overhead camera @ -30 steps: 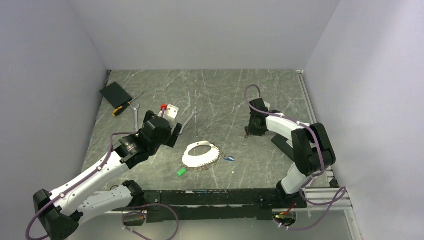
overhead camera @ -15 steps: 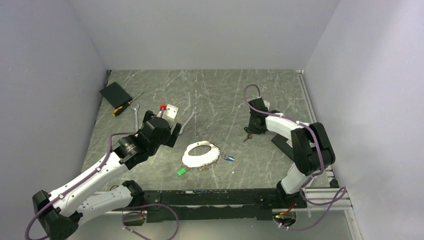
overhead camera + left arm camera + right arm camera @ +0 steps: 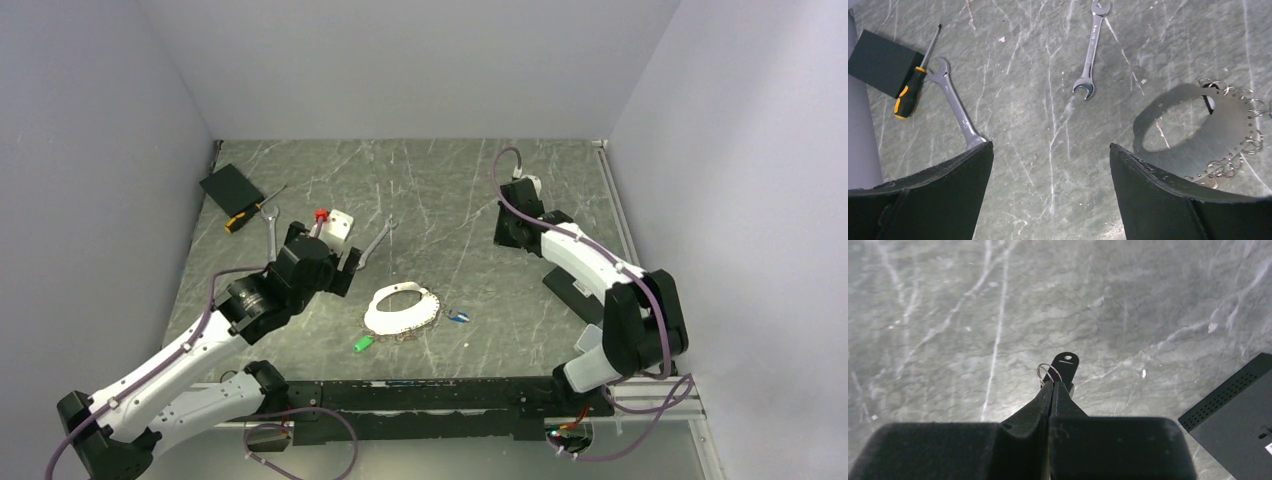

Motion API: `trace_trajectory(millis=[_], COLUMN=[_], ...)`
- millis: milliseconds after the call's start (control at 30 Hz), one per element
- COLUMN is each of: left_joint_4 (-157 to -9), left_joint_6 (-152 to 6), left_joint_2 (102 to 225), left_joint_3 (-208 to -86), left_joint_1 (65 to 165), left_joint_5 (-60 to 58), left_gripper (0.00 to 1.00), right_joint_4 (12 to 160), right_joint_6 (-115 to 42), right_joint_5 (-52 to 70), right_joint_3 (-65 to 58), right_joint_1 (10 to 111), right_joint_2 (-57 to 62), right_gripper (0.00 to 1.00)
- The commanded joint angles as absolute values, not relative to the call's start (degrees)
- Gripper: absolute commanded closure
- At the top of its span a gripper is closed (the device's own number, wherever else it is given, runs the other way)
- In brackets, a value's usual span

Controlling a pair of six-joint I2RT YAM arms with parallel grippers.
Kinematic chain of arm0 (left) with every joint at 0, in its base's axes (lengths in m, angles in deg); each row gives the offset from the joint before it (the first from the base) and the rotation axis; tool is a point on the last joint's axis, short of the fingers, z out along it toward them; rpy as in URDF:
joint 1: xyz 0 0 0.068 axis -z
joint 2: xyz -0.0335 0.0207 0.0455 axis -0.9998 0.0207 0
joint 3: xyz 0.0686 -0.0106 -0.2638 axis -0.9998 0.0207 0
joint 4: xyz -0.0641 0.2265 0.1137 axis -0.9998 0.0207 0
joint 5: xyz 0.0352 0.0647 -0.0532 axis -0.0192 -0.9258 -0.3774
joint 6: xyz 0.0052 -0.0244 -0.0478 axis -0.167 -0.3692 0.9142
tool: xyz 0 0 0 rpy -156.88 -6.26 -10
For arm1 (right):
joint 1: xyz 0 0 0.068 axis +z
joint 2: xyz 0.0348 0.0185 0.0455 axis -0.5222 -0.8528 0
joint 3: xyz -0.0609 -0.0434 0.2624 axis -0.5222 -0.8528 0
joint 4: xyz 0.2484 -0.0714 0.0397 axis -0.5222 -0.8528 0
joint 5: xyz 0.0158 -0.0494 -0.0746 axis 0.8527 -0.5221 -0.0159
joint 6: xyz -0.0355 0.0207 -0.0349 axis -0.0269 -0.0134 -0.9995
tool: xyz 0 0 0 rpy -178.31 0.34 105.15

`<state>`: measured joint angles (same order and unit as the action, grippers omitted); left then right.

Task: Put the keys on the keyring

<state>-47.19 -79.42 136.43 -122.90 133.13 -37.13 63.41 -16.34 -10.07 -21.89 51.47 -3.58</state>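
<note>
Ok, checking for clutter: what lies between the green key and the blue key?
The near edge of the keyring, with its small rings, between the green key and blue key; the top view shows it.

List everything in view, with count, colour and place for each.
keyring: one, silver curved plate hung with small rings, table centre
green key: one, green, near-left of the keyring
blue key: one, blue, right of the keyring
black key: one, black with a small ring, in the right end effector
spanners: two, silver, far-left of the keyring
screwdriver: one, orange and black, beside the left spanner
flat pad: one, black, far-left corner
perforated box: one, black, right side
left end effector: open, left of the keyring
right end effector: shut on the black key
</note>
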Motion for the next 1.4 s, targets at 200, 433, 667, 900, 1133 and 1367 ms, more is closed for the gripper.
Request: trace_trajectory(millis=[200, 433, 667, 900, 1133, 1367], left_joint_4=[-52.2, -53.7, -58.0, -67.3, -80.1, -90.4], left_joint_6=[-82.3, -82.5, -81.0, -74.2, -69.6, -68.4], left_joint_2=[131.2, 128.8, 125.7, 121.8, 124.6, 130.6], left_joint_3=[-123.3, -122.8, -121.4, -118.0, -112.7, -112.5], left_joint_1=[133.0, 133.0, 132.0, 131.9, 131.9, 131.9], left_joint_5=[-25.6, -18.9, -13.1, -10.3, -6.5, -2.7], left_gripper=[0.11, 0.14, 0.14, 0.14, 0.16, 0.19], right_joint_4=[68.7, 71.5, 75.1, 77.3, 78.1, 83.8], right_joint_6=[-21.5, -24.1, -25.4, -25.3, -23.1, -22.3], right_joint_5=[-10.1, -9.0, -8.0, -5.4, -3.8, -0.1], right_joint_3=[-19.0, -18.0, -19.6, -20.2, -19.7, -22.8], right_joint_1=[57.0, 60.9, 64.4, 66.0, 68.5, 70.5], right_joint_2=[4.7, 7.1, 10.6, 12.7, 15.1, 17.6], right_gripper=[1.00, 1.00, 1.00, 1.00, 1.00, 1.00])
